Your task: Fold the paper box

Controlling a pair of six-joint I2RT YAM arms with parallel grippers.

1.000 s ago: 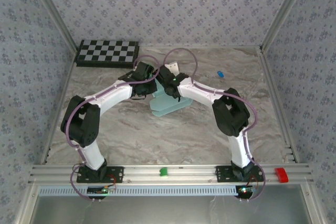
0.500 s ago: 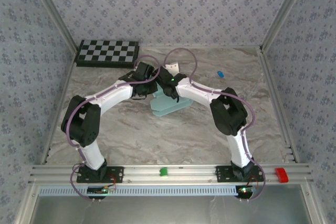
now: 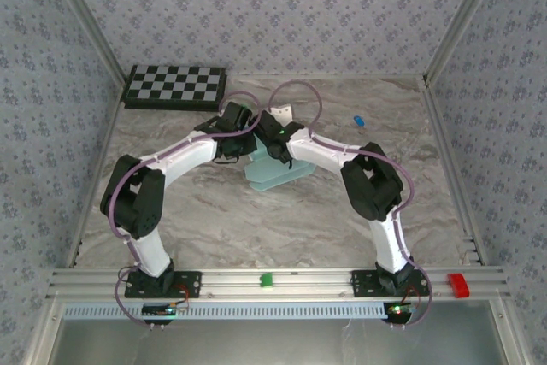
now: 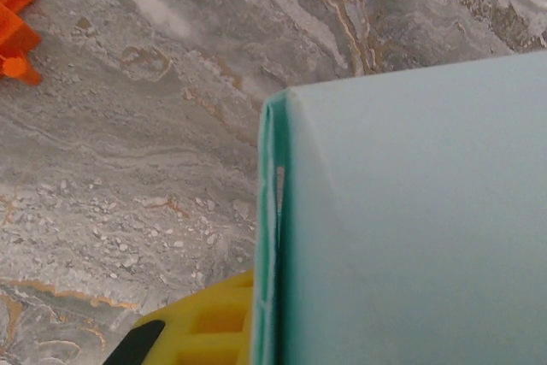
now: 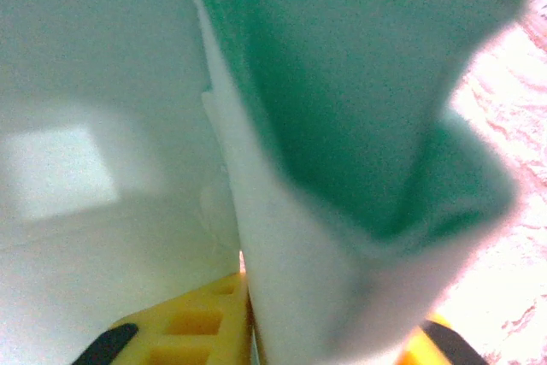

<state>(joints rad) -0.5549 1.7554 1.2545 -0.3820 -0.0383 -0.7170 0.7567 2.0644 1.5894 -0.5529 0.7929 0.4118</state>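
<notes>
On the marble table (image 3: pixel 205 211), centrally, the pale aqua paper box (image 3: pixel 275 173) is laid, long axis slanted near-left to far-right. Its edge is pinched by the left gripper (image 4: pixel 256 335); card is straddled by the right gripper (image 5: pixel 325 339), grip unclear.

Bright even light, paper box (image 5: pixel 342 108) blurred, glare

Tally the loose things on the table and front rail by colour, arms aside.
paper box, aqua: 1
checkerboard, black and white: 1
blue piece: 1
orange piece: 1
green block: 1
red block: 1
Total: 6
</notes>
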